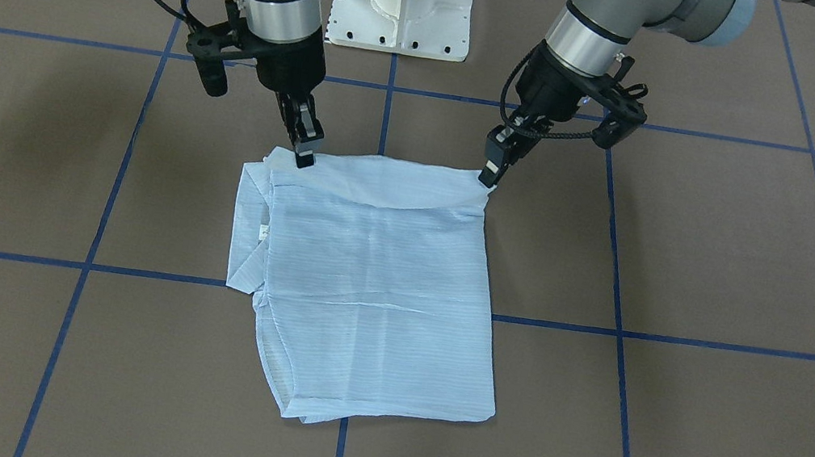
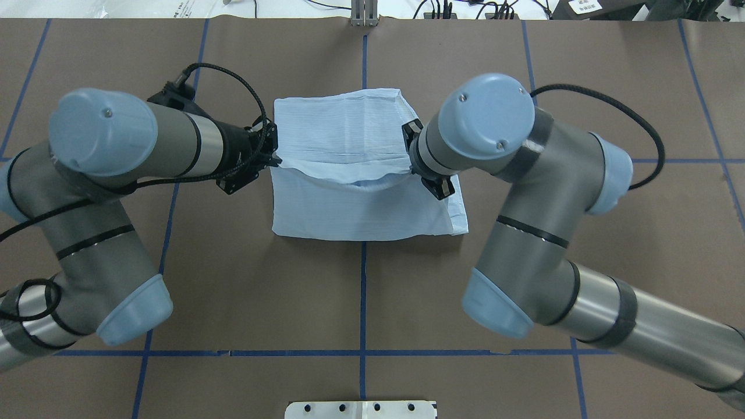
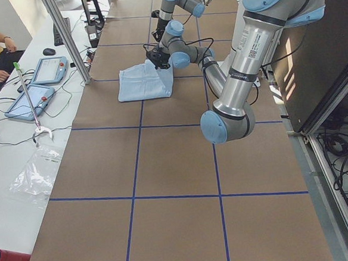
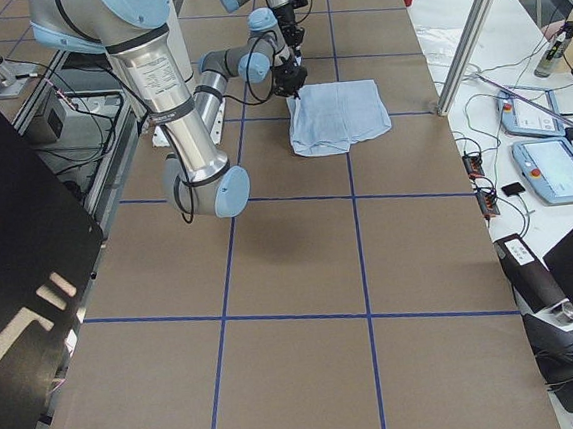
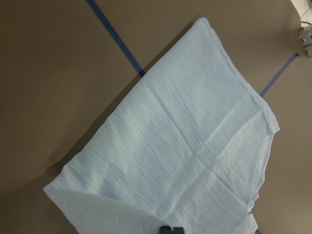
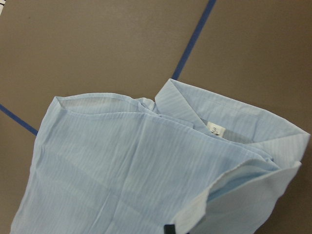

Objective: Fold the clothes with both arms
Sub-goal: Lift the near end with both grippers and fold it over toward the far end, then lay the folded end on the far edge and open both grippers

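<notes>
Left gripper (image 1: 493, 170) and right gripper (image 1: 304, 152) each pinch tight on a corner of the shirt (image 1: 375, 280), on its edge near the robot, probably to lift that edge and fold it over. It is light blue, folded flat in the middle of the table (image 1: 698, 250), with its collar (image 1: 243, 268) on the robot's right.

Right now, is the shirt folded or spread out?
Folded: the shirt lies as a layered rectangle, collar at one side, no sleeve showing.

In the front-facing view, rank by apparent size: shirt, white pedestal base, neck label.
Largest to smallest:
1. shirt
2. white pedestal base, cut off by the view's top edge but still clearly smaller
3. neck label, a tiny speck
</notes>
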Robot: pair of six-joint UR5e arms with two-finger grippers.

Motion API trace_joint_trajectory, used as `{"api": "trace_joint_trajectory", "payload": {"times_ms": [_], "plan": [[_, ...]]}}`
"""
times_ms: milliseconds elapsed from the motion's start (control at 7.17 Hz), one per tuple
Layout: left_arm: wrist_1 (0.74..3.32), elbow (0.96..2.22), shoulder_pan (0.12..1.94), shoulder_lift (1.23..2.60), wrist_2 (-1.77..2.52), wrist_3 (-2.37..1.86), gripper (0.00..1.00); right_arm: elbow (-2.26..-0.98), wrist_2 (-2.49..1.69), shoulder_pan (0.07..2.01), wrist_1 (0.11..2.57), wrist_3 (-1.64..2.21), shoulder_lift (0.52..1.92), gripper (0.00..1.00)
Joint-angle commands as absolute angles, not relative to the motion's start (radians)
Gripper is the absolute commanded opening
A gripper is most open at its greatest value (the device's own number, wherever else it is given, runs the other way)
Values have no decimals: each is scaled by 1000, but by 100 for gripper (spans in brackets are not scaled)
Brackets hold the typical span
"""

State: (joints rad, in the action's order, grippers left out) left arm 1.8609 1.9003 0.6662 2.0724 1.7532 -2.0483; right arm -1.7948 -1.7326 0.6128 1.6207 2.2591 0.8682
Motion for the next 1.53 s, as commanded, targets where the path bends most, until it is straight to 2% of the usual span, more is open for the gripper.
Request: {"api": "trace_joint_trajectory", "payload": {"times_ms": [0, 279, 836, 976, 1115, 1255, 1394], "plan": [[1961, 1696, 744, 2143, 1756, -1991, 0, -1540, -1784, 693, 1614, 2139, 723, 0], [2124, 1455, 778, 2215, 1756, -1983, 0, -1275, -1786, 716, 1402, 2106, 639, 0], [2256, 1199, 792, 2316, 1744, -1945, 0, -1012, -1790, 729, 1237, 1964, 549, 0], [2266, 1177, 792, 2318, 1738, -1915, 26, -941, -1792, 730, 1209, 1942, 504, 52], [2293, 1152, 792, 2318, 1708, -1879, 50, -889, -1792, 732, 1150, 1915, 496, 84], [2296, 1151, 796, 2316, 1707, -1844, 53, -885, -1810, 770, 1147, 1890, 477, 99], [2299, 1154, 808, 2315, 1709, -1815, 55, -884, -1863, 805, 1149, 1817, 482, 99]]}}
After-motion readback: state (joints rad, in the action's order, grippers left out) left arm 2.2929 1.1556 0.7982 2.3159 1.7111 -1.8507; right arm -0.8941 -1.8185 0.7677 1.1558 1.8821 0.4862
